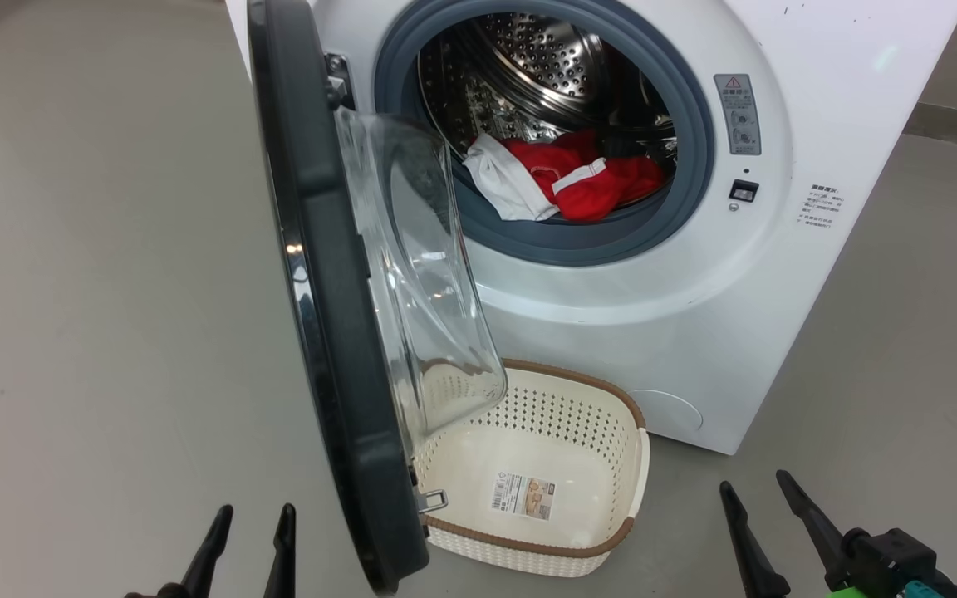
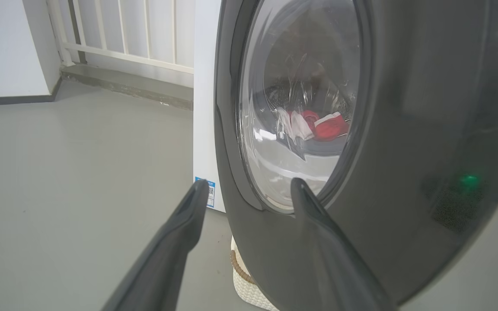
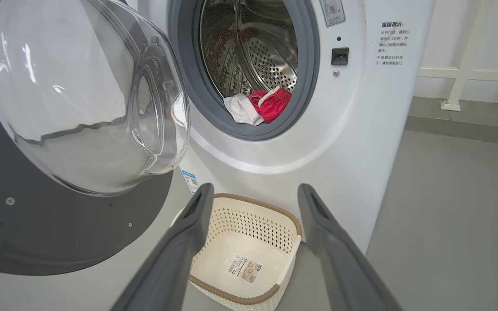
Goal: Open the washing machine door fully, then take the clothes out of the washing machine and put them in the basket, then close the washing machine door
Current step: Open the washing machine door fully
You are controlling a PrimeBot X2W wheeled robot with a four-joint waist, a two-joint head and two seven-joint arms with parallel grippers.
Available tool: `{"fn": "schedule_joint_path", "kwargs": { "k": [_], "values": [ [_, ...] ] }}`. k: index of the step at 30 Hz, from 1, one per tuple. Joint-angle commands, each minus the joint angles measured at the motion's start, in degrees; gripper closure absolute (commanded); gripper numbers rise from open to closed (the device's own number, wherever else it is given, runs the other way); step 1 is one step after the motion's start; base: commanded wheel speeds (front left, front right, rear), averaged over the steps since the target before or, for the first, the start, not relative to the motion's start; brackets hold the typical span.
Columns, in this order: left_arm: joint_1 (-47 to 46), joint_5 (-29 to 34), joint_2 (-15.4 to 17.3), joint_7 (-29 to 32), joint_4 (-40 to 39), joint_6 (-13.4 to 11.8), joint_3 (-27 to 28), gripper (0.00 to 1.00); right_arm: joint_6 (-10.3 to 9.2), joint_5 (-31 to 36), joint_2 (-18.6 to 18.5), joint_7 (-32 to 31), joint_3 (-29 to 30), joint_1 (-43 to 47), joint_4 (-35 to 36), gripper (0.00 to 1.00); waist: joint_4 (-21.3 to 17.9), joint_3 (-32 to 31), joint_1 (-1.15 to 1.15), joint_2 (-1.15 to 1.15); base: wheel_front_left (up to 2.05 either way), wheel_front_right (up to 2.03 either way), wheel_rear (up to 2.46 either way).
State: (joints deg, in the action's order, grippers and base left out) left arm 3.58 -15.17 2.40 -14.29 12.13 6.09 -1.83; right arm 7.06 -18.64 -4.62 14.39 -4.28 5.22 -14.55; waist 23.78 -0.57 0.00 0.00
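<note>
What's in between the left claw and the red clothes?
The open door. In the left wrist view, the left claw faces it, and the clothes show through its glass.

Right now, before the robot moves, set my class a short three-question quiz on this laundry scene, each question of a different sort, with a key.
1. True or false: the basket has no clothes in it.
2. Where do the clothes lie? A: on the floor. B: at the front of the drum, inside the washing machine. C: draped over the door.
3. Fill the gap: the left gripper and the right gripper both have their fingers ____ and hold nothing.

Key: 1 true; 2 B; 3 open.
</note>
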Motion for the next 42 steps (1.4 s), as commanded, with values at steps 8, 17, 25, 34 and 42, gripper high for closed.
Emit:
{"fn": "schedule_joint_path", "kwargs": {
  "k": [8, 17, 25, 34, 42],
  "values": [
    [-1.72, 0.29, 0.48, -0.71, -1.64, 0.29, 1.66, 0.34, 0.43, 1.63, 0.61, 0.61, -0.85, -0.43, 1.5, 0.0, -0.52, -0.23, 0.0, 0.0, 0.0, 0.0, 0.0],
    [-3.72, 0.55, 0.48, -0.71, -10.65, -0.13, 4.3, 1.0, 0.43, 1.82, 0.9, 0.61, -0.55, -0.33, 1.58, 0.0, -0.3, -0.61, 0.0, 0.0, 0.0, 0.0, 0.0],
    [-5.87, 1.78, 0.48, -0.71, -30.04, -0.06, -2.47, 1.0, 0.43, 1.8, 1.11, 0.61, -0.66, -0.6, 1.78, 0.0, -0.66, -0.61, 0.0, 0.0, 0.0, 0.0, 0.0],
    [-1.89, -1.14, 0.48, -0.71, -19.09, 0.82, -17.38, 1.0, 0.43, 1.51, 1.23, 0.61, -1.67, -1.08, 1.64, 0.0, -1.58, -0.03, 0.0, 0.0, 0.0, 0.0, 0.0],
    [-4.53, -4.2, 0.48, -0.71, -9.93, -0.36, -16.03, 1.0, 0.43, 1.51, 1.18, 0.61, -1.31, -1.52, 1.33, 0.0, -1.95, 0.93, 0.0, 0.0, 0.0, 0.0, 0.0]
  ]
}}
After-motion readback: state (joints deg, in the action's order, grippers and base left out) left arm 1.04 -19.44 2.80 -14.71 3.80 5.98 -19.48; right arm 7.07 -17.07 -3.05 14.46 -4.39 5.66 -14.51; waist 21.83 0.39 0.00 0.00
